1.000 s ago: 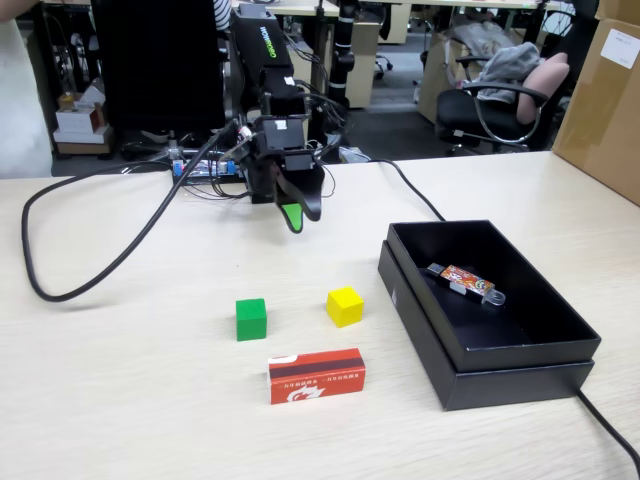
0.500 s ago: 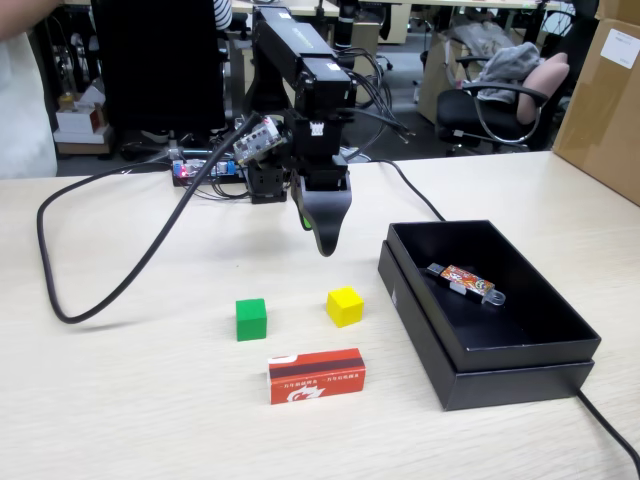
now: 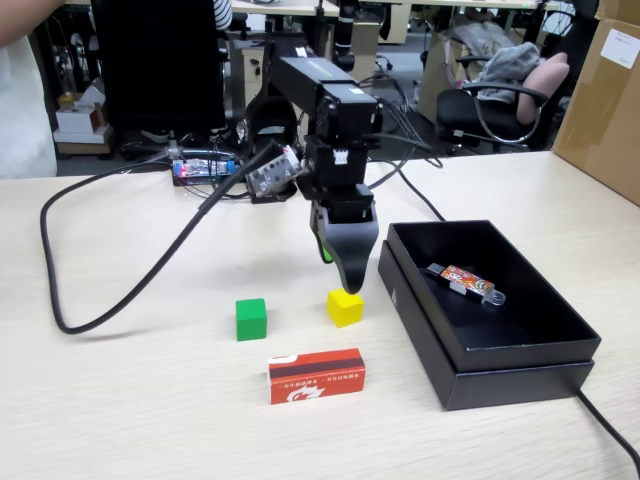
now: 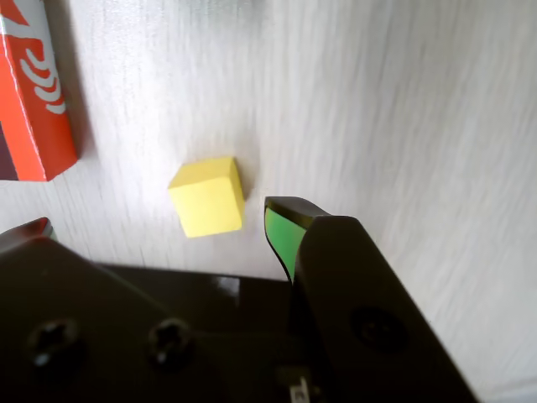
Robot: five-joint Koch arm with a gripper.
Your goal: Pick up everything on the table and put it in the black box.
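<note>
Yellow cube (image 3: 344, 306) on beige wood-grain table (image 3: 120, 400), office chairs behind; pincer (image 3: 345, 272) above, spread apart.

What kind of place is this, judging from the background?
Probably an office or lab: a black office chair behind the table, desks further back, and brown cardboard cartons on the right of the fixed view.

This is an office used as a robotics workspace. Along the top of the fixed view stand rows of desks (image 3: 300, 8), and at upper right a black swivel chair (image 3: 490, 105) has grey clothing (image 3: 505, 62) thrown over it. Brown cartons (image 3: 603, 95) are stacked at the right edge. In the foreground a beige wood-grain table (image 3: 120, 400) carries a small arm (image 3: 330, 120), a circuit board (image 3: 205, 168) and a thick black cable (image 3: 110, 270).
</note>
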